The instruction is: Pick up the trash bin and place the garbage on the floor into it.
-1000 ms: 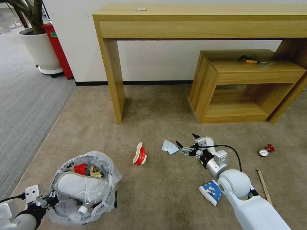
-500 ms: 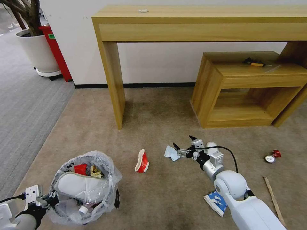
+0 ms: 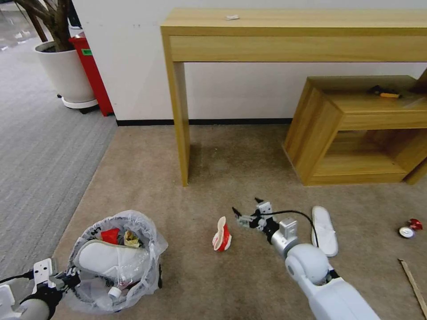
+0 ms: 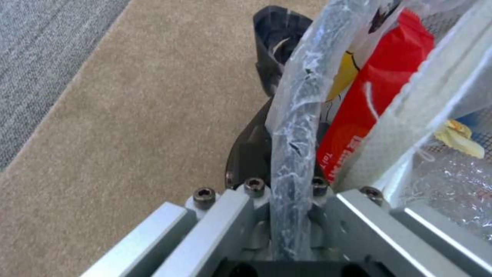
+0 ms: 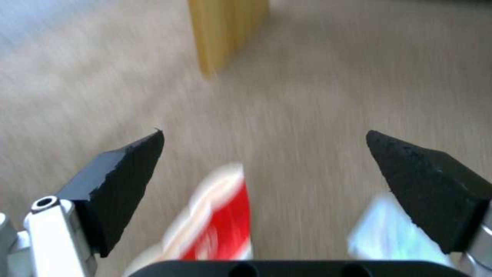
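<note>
Head view: your left gripper (image 3: 60, 281) clamps the trash bin (image 3: 116, 260) rim at between 8 and 9 o'clock, keeping it ready; right gripper (image 3: 248, 212), jaws wide, hovers beside the red paper cup (image 3: 221, 234).

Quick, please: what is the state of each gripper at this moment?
Left gripper: shut on the trash bin, pinching its bag-lined rim.
Right gripper: open, holding nothing, above the red cup.

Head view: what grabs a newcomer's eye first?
The trash bin, stuffed with a white slipper and wrappers, sits on the beige floor near the robot's left, its bag-lined rim clamped in the left gripper. At centre, the open right gripper hovers just right of a crushed red paper cup. A second white slipper lies to its right.
</note>
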`<state>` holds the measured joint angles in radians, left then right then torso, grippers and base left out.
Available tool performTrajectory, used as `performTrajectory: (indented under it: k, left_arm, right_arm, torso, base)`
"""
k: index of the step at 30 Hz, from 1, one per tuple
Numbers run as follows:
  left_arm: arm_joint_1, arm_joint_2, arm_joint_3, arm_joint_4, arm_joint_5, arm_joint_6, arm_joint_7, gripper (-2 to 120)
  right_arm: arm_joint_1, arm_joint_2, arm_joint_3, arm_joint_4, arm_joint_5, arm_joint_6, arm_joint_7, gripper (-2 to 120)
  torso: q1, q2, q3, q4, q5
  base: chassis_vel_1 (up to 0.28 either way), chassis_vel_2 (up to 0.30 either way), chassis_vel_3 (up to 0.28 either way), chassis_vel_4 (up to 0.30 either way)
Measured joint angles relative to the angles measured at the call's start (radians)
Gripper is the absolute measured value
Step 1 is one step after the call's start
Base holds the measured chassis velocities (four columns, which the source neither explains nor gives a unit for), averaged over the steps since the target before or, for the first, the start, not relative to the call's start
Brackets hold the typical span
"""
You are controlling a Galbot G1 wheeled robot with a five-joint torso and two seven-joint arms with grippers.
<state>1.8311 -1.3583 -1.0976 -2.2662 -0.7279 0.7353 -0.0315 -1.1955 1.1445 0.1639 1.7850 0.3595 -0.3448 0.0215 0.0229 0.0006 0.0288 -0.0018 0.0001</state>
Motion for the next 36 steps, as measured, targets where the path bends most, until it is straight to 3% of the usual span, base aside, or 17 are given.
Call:
performTrajectory:
  k: [6, 18, 24, 25, 30, 33, 36]
  left_arm:
    - [-0.003, -0.007, 0.006, 0.002, 0.005, 0.000, 0.006, 0]
    - [0.001, -0.012, 0.006, 0.002, 0.011, 0.000, 0.008, 0]
    - [0.001, -0.012, 0.004, 0.002, 0.011, 0.000, 0.008, 0]
    - [0.000, -0.012, 0.004, 0.005, 0.011, 0.000, 0.008, 0]
    - [-0.005, -0.010, 0.006, 0.011, 0.010, 0.000, 0.009, 0]
    - [-0.008, -0.007, 0.006, 0.012, 0.003, 0.000, 0.008, 0]
    - [-0.008, -0.003, 0.006, 0.011, 0.001, 0.000, 0.007, 0]
  right_arm:
    - [0.063, 0.059, -0.099, -0.084, 0.154, -0.177, 0.249, 100]
    - [0.182, 0.185, -0.225, -0.274, 0.303, -0.236, 0.366, 100]
    - [0.230, 0.225, -0.238, -0.366, 0.286, -0.221, 0.353, 100]
    - [0.263, 0.242, -0.241, -0.421, 0.272, -0.209, 0.328, 89]
    - [0.284, 0.253, -0.243, -0.470, 0.256, -0.197, 0.297, 76]
    - [0.301, 0.270, -0.240, -0.526, 0.248, -0.185, 0.272, 59]
    - [0.308, 0.281, -0.234, -0.559, 0.238, -0.170, 0.263, 51]
  torso:
    - [0.000, 0.000, 0.000, -0.0004, 0.0001]
    - [0.000, 0.000, 0.000, -0.0001, 0.0001]
    - [0.000, 0.000, 0.000, -0.0002, -0.0001]
    - [0.000, 0.000, 0.000, -0.0001, 0.0000]
    - [0.000, 0.000, 0.000, -0.0001, 0.0000]
    - [0.000, 0.000, 0.000, -0.0001, 0.0001]
    - [0.000, 0.000, 0.000, -0.0001, 0.0001]
  base:
    - [-0.009, -0.023, 0.003, 0.011]
    - [0.000, 0.000, 0.000, 0.000]
    - [0.000, 0.000, 0.000, 0.000]
    - [0.000, 0.000, 0.000, 0.000]
    - [0.000, 0.000, 0.000, 0.000]
    - [0.000, 0.000, 0.000, 0.000]
    - [0.000, 0.000, 0.000, 0.000]
